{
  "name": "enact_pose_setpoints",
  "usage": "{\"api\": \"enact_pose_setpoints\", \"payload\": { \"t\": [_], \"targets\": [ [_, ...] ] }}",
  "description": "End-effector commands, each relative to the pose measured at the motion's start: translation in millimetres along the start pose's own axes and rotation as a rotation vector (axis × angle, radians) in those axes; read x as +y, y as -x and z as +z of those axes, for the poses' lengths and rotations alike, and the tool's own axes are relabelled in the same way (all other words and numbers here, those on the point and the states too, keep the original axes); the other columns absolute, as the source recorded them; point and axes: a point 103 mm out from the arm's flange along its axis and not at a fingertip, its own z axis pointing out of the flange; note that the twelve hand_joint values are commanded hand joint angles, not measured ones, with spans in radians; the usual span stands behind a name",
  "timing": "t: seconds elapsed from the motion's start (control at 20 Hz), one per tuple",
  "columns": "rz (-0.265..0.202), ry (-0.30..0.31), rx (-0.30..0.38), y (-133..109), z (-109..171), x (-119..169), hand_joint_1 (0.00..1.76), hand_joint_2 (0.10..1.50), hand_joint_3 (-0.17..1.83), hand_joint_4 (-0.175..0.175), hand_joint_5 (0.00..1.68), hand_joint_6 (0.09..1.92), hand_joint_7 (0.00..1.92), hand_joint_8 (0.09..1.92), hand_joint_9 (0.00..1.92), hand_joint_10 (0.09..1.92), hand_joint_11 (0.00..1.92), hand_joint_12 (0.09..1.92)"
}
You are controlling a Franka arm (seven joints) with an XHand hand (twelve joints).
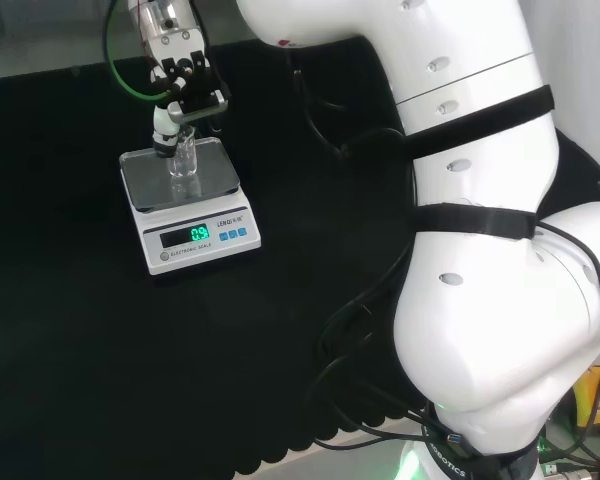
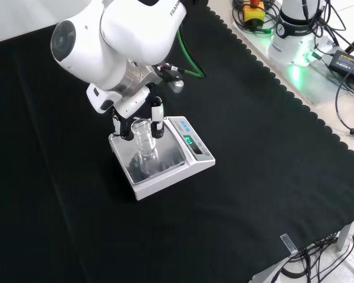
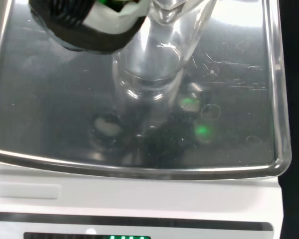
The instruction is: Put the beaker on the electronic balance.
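So the bench is all black cloth (image 2: pixel 236 177) with a scalloped edge along the right side in the front view, and past that edge there's a pale strip with the arm's base, a green glow and a bunch of cables (image 2: pixel 348 35). The electronic balance (image 1: pixel 200 238) sits on the cloth toward the far left in the head view, white body with a shiny steel pan (image 3: pixel 229 114) and a green lit display facing near-right. The beaker (image 2: pixel 144 139) is small, clear glass, standing upright on the pan, roughly in the middle of it; in the wrist view its base looks like it's resting on the steel, with its reflection blurring underneath, though I can't swear there's no sliver of a gap. My hand (image 1: pixel 185 85) comes down from above right over the balance. My fingers (image 2: pixel 157 118) are curled down either side of the beaker's upper part, one dark-and-white tip on its right and another on its left in the front view, so I'm pinching it near the rim. In the wrist view a black and white fingertip (image 3: pixel 89 25) sits right against the glass wall. The rest of the cloth around the balance is bare black.
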Motion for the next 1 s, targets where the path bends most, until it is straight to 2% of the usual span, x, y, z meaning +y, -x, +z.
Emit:
{"api": "enact_pose_setpoints", "payload": {
  "t": [0.05, 0.45, 0.6, 0.75, 1.0],
  "targets": [
    [0.008, -0.008, -0.013, -4.0, 6.9, 5.9, 1.14, 1.1, 0.01, -0.135, 1.0, 0.97, 1.07, 0.71, 1.55, 0.09, 1.64, 0.46],
    [0.011, -0.014, -0.038, -16.2, 16.0, 16.0, 1.14, 1.1, 0.01, -0.135, 0.99, 0.97, 1.07, 0.71, 1.54, 0.09, 1.64, 0.46],
    [0.013, -0.008, -0.039, -15.3, 13.8, 14.0, 1.14, 1.1, 0.01, -0.118, 1.0, 0.97, 1.06, 0.72, 1.54, 0.09, 1.67, 0.47],
    [0.015, -0.012, -0.046, -14.1, 13.2, 12.1, 1.11, 1.04, -0.05, -0.142, 0.92, 0.78, 1.05, 0.71, 1.54, 0.09, 1.69, 0.47],
    [0.017, -0.009, -0.046, -11.1, 13.7, 11.6, 1.01, 1.01, -0.17, -0.135, 0.87, 0.72, 1.01, 0.73, 1.57, 0.09, 1.64, 0.5]
  ]
}}
